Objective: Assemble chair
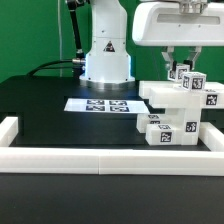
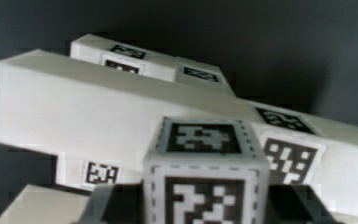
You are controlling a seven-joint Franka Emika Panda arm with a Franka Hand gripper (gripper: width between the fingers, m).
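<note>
A black table (image 1: 40,110) fills the scene, edged by a low white rail (image 1: 100,157) along the front and both sides, with a green wall behind. The marker board (image 1: 98,104) lies flat near the arm's white base (image 1: 106,60). The chair parts (image 1: 172,105) are stacked at the exterior view's right, touching one another beside the rail. The gripper (image 1: 178,63) hangs over the stack, clenched on a tagged block (image 2: 206,160) at the top
</note>
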